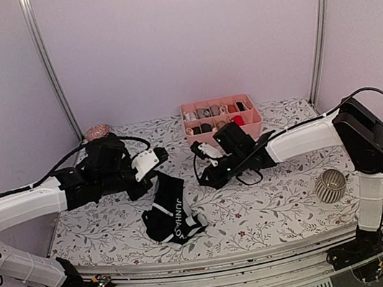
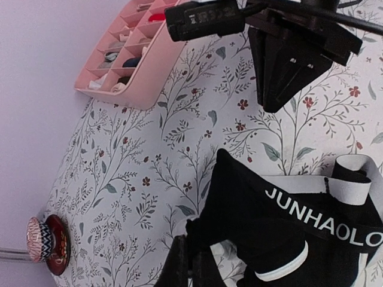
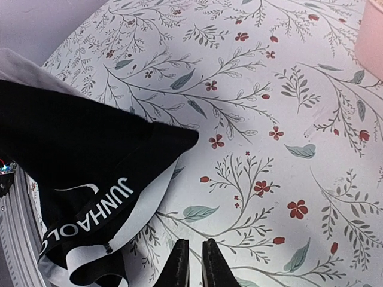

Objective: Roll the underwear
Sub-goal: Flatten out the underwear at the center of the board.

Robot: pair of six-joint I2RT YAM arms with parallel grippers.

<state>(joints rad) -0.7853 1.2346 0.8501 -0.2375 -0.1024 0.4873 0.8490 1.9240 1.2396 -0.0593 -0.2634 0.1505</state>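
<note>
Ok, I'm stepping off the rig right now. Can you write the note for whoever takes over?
Left gripper: shut on an edge of the underwear.
Right gripper: slightly open, holding nothing, hanging over bare table beside the underwear.
Underwear: crumpled black heap at the near middle of the table, lettered waistband facing up, a pale band poking out beside it.
Done: nothing rolled.
Left: spread it flat, fold, roll.
</note>
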